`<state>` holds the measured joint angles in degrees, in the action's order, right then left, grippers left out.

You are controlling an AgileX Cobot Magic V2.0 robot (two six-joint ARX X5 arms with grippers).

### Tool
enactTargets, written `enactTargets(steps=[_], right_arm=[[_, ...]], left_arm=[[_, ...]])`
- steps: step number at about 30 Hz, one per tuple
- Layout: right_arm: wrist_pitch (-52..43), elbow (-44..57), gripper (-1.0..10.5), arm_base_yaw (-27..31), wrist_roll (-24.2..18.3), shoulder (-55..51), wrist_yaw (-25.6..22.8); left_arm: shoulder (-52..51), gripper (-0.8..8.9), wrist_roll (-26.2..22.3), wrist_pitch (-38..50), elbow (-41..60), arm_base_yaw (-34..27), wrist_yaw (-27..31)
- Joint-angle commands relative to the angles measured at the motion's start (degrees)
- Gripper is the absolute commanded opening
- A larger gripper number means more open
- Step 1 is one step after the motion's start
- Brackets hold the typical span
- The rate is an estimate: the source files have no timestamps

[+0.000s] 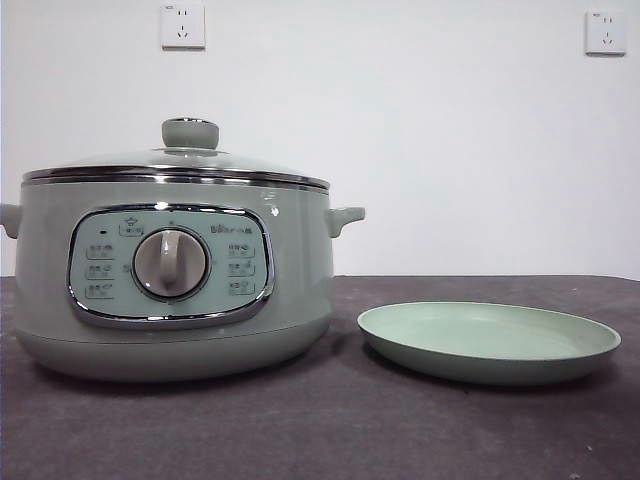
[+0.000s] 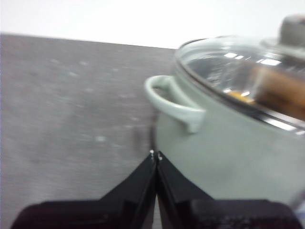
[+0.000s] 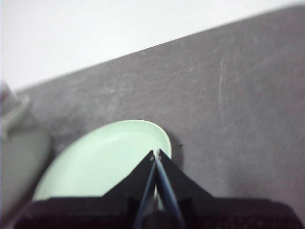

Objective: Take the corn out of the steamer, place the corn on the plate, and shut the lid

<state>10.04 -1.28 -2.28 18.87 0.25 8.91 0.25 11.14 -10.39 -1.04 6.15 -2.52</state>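
Steamer: the sage-green steamer (image 1: 170, 290) is seen at the 9 o'clock side of the front view, standing on the dark grey table (image 1: 330, 430); its control panel (image 1: 170, 265) with the grey dial (image 1: 171, 263) is turned to the camera.
Lid: the glass lid (image 1: 175, 165) is seated on the steamer, with its pale green knob (image 1: 190, 132) upright on top.
Corn: an orange-yellow shape (image 2: 279, 90) is seen blurred through the lid in the left wrist view, inside the steamer; it is taken for the corn.
Plate: the pale green plate (image 1: 490, 345) is placed at 3 o'clock from the steamer, just beside it, not touching; nothing is lying on it.
Left gripper: the left gripper (image 2: 156, 155) is held clenched, its jaws pressed together on nothing, near the side handle (image 2: 171, 102) of the steamer.
Right gripper: the right gripper (image 3: 155, 155) is also clenched with nothing between the jaws, short of the plate, on its near side.
Wall: two white sockets (image 1: 183, 25) are seen on the white wall behind.
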Motion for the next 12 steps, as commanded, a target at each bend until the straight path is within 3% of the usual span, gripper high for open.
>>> enactTargets(steps=[1,12], right_arm=[[0.3,0.7,0.0,-0.1,14.0,-0.2,0.0],[0.7,-1.0,-0.1,-0.1,15.1,0.0,1.7]], left_arm=[[-0.2,-0.03,9.5,0.3,0.8,-0.1,-4.9],[-0.2,-0.07,13.1,-1.2,-0.3,-0.1,-9.6]])
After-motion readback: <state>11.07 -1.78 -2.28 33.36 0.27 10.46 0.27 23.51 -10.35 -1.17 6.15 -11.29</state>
